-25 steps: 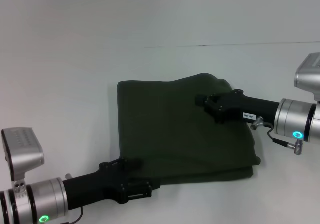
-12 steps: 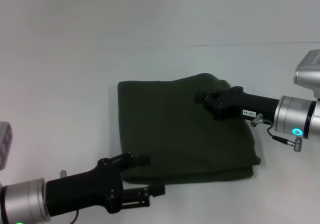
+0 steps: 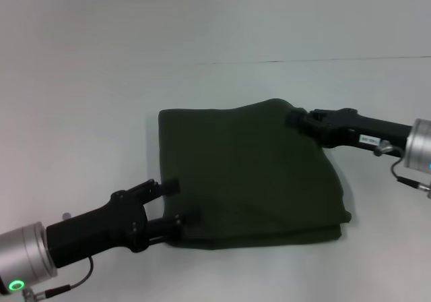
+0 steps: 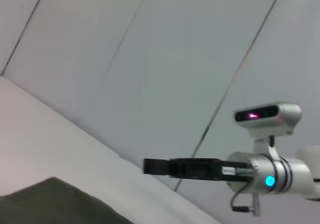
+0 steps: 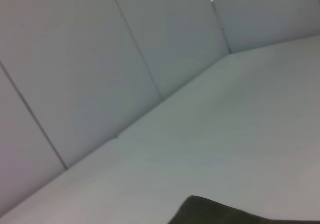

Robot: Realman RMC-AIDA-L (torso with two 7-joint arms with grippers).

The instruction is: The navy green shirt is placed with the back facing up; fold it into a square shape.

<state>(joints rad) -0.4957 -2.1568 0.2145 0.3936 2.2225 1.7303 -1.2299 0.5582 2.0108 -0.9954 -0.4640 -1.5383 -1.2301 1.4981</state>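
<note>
Left jaws: the left gripper (image 3: 176,201) has its two fingers spread apart, with nothing between them; one fingertip lies over the shirt's near-left edge, the other at its near corner.
Right jaws: the right gripper (image 3: 298,119) sits at the shirt's far right corner; its fingers are nearly closed.
Shirt: the navy green shirt (image 3: 246,170) lies flat on the white table (image 3: 101,93), folded into a roughly square stack, in the middle of the head view.
Orientation: no clear long axis; its left edge runs straight away from the robot, its right edge slants outward toward the near side.
Layers: a doubled edge shows along the near side.
Far edge: humps up slightly near the right gripper.
</note>
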